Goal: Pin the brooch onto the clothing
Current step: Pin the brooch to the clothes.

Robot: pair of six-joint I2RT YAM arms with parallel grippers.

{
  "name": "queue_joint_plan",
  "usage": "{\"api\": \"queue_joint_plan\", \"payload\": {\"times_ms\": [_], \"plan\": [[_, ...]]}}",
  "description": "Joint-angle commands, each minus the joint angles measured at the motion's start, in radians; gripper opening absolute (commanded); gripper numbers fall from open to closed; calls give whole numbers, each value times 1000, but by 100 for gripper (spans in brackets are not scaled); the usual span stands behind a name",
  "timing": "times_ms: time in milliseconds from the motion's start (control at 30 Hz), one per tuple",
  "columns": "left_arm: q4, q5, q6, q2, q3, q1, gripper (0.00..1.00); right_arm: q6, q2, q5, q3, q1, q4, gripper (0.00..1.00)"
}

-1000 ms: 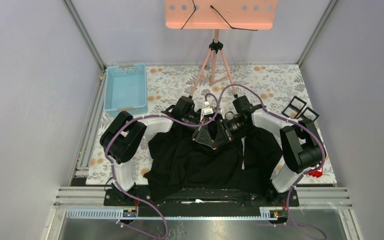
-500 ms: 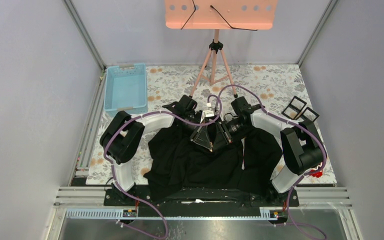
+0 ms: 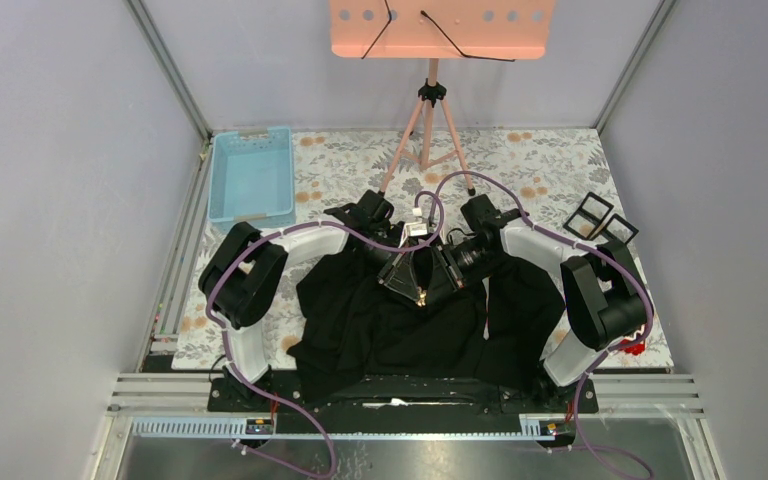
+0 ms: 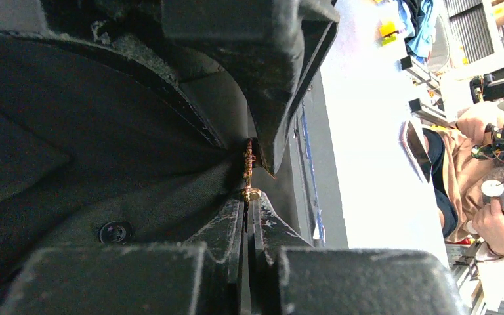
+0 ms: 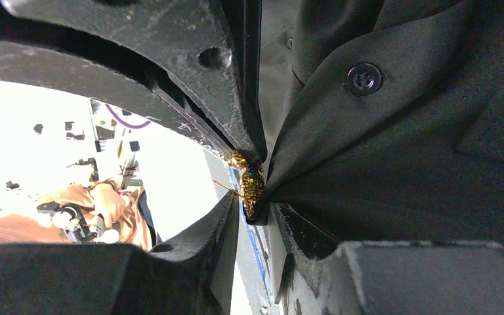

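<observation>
The black shirt (image 3: 390, 330) lies spread at the near middle of the table. Both grippers meet tip to tip above its front, where a fold of fabric is pulled up. The small gold brooch (image 3: 422, 297) sits at that meeting point. In the left wrist view my left gripper (image 4: 248, 200) is shut on the brooch's (image 4: 248, 172) lower end. In the right wrist view my right gripper (image 5: 252, 210) pinches the shirt fold (image 5: 400, 151), with the brooch (image 5: 251, 184) against the fabric between its jaws. A thin pin sticks out of the brooch to the left. A shirt button (image 5: 364, 79) shows nearby.
A light blue basket (image 3: 251, 178) stands at the back left. A pink tripod stand (image 3: 430, 120) is at the back middle, close behind the grippers. Two black square frames (image 3: 600, 215) lie at the right. The mat is floral-patterned.
Both grippers have shifted slightly toward the near edge together, still joined at the brooch and the fabric fold. Their holds look the same.
</observation>
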Motion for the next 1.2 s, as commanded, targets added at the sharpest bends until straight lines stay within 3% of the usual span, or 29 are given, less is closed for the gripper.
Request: {"api": "queue_joint_plan", "payload": {"times_ms": [0, 633, 1167], "plan": [[-6, 42, 43, -25, 45, -47, 0, -6, -25, -19, 59, 39, 29, 29], [-10, 65, 43, -9, 57, -67, 0, 239, -128, 131, -96, 83, 345, 29], [-9, 61, 44, -25, 47, -70, 0, 279, -144, 257, -96, 85, 366, 27]]}}
